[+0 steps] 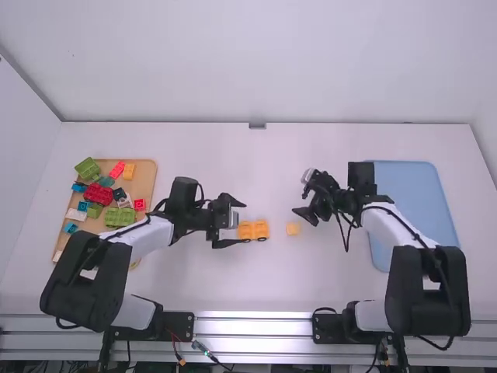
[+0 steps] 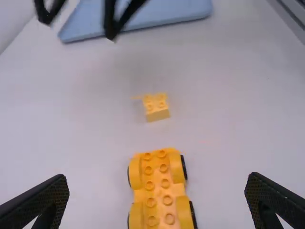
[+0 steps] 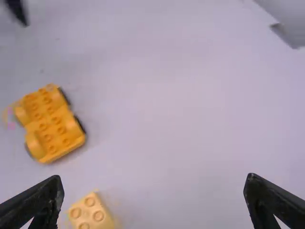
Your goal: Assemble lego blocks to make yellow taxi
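High camera above; wrist views close, overlapping

smooth matt plastic on the orange car base.

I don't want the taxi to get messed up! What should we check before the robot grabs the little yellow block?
1. Yellow car base on its wheels, studs up: ok.
2. Small yellow block studs up, apart from the car base: ok.
3. Right hand open and empty: ok.
4. Left hand open and empty: ok.
5. Car base held steady: not ok, neither hand grips it.
6. Right hand lined up well enough to grab: cannot tell.
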